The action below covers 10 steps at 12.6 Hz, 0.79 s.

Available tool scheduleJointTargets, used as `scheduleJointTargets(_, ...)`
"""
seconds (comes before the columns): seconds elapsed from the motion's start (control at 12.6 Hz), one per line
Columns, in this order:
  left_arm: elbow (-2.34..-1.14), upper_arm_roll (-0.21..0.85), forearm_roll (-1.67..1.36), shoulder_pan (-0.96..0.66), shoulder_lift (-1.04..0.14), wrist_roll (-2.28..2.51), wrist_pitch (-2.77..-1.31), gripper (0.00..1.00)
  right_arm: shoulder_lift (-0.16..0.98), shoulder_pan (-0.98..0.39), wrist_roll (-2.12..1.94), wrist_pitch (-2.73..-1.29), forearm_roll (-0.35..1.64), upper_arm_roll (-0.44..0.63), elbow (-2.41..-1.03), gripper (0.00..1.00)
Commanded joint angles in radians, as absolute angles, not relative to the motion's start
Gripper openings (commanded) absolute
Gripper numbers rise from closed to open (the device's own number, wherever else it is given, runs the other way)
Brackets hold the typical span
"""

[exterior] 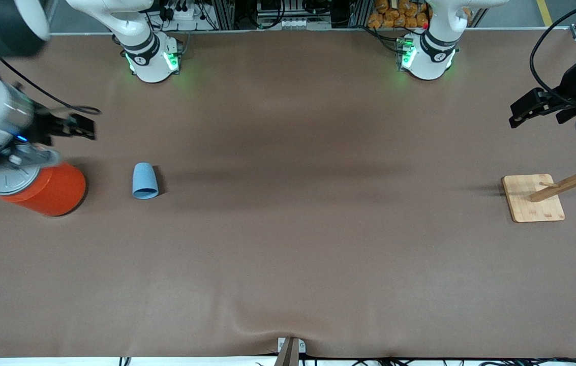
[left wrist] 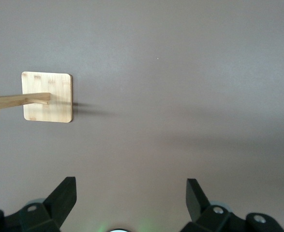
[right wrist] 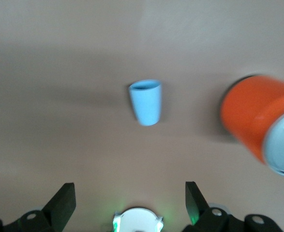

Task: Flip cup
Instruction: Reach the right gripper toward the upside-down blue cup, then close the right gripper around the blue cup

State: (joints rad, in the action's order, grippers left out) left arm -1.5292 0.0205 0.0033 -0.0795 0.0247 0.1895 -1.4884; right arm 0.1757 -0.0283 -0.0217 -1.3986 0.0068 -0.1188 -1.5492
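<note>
The small light blue cup (exterior: 145, 180) lies on its side on the brown table, its wide rim toward the front camera. It also shows in the right wrist view (right wrist: 146, 102). My right gripper (exterior: 71, 126) is open and empty in the air, over the table beside the orange can and toward the right arm's end from the cup; its jaws (right wrist: 130, 186) stand wide apart with the cup ahead of them. My left gripper (exterior: 526, 109) is open and empty, up over the left arm's end of the table; the left wrist view (left wrist: 131, 181) shows its jaws wide apart over bare table.
A big orange can (exterior: 46, 189) with a grey lid stands upright beside the cup, toward the right arm's end; it also shows in the right wrist view (right wrist: 258, 123). A wooden peg stand on a square base (exterior: 532, 198) stands at the left arm's end, seen too in the left wrist view (left wrist: 47, 96).
</note>
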Motion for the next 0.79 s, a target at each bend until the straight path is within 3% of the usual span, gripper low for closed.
scheduleJointTargets(0.0,-1.511,0.026,0.002,-0.071,0.02,0.178,-1.47,1.0,0.232,-0.032,-0.02,-1.498,0.054,-0.112,-1.673,1.0)
scheduleJointTargets(0.56,-1.512,0.026,0.002,-0.071,0.02,0.178,-1.47,1.0,0.201,-0.034,-0.031,-2.004,0.046,-0.11,-2.133,1.0)
scheduleJointTargets(0.71,-1.514,0.026,0.002,-0.071,0.02,0.176,-1.47,1.0,0.207,-0.028,-0.07,-2.127,0.04,-0.11,-2.2,1.0)
